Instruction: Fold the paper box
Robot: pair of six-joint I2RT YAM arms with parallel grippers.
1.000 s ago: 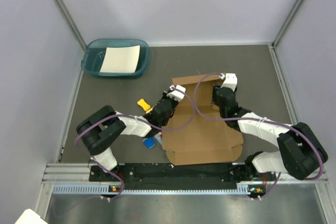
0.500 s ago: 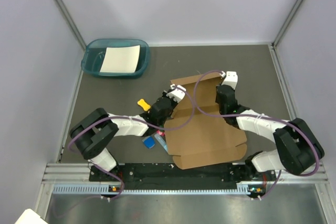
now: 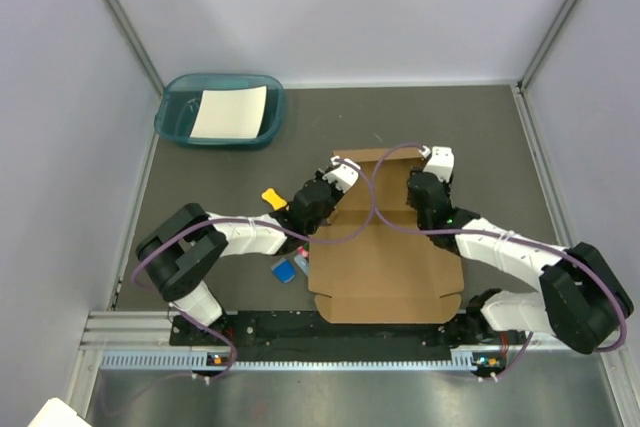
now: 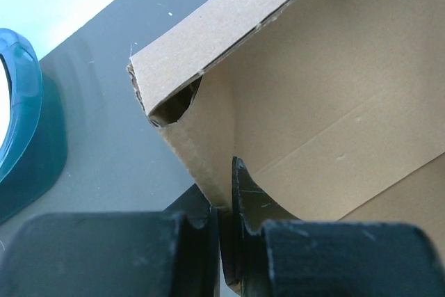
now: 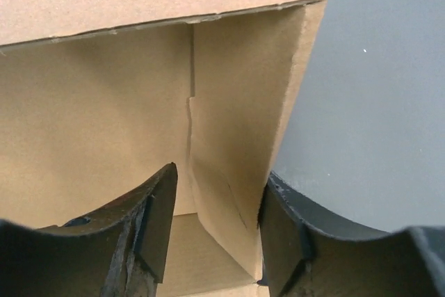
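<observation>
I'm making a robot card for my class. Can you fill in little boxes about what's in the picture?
box: paper box, brown cardboard, far walls raised, near part flat
left pincer: shut on the box's left wall
right pincer: open, straddling the right wall
tray: teal tray, far left corner, holding a white sheet
small bits: yellow piece and blue piece, left of the box

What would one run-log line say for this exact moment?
fold brown corrugated cardboard box | left gripper: shut on its left flap | right gripper: open, astride right flap
</observation>
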